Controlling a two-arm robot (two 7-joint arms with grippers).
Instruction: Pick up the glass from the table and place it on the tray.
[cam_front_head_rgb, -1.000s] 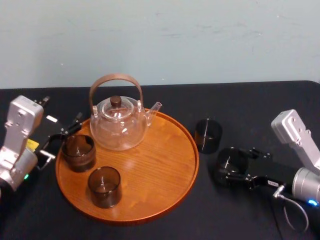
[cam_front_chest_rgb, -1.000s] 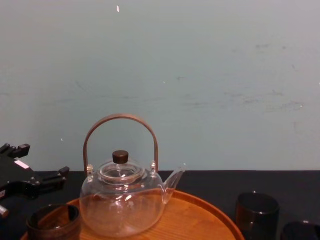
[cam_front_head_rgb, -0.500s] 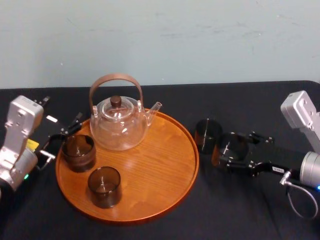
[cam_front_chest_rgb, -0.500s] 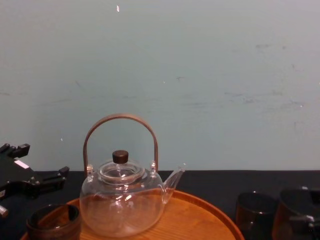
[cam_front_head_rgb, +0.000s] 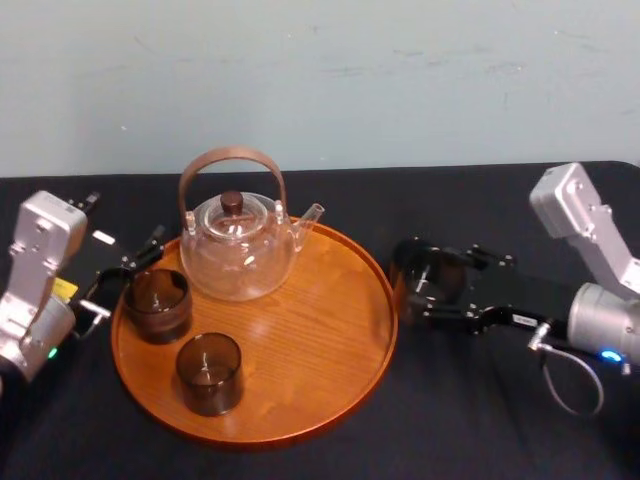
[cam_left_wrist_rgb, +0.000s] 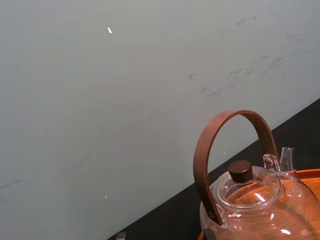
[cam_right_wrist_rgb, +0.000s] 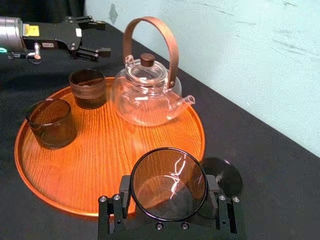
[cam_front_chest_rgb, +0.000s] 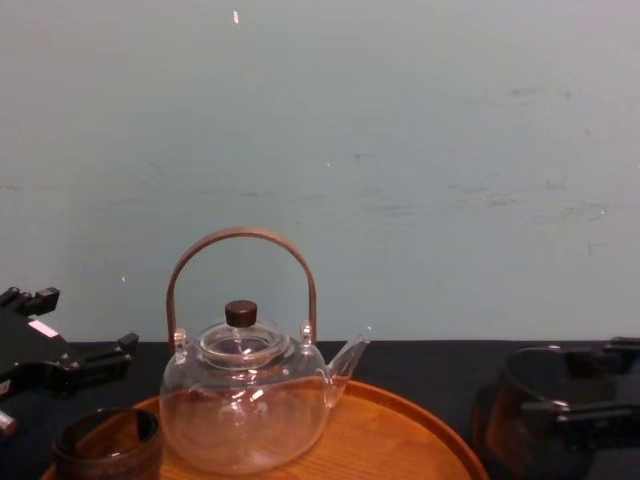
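The right claw (cam_front_head_rgb: 438, 288) is clamped on the glass (cam_right_wrist_rgb: 167, 182). The left claw (cam_front_head_rgb: 125, 278) rests by the tray (cam_front_head_rgb: 340, 390), fingers apart. Hold the glass level, go over the rim and land on bare wood

Soft, even light spreads across the pale wall (cam_front_chest_rgb: 400, 150), with no hard shadows. The black worktop (cam_front_head_rgb: 470, 200) swallows detail, and dark parts melt into it. White glints sit on the teapot (cam_right_wrist_rgb: 145, 100) and inside the glass (cam_right_wrist_rgb: 168, 183); the tray (cam_right_wrist_rgb: 100, 160) glows warm orange. Head and chest views look slightly soft.
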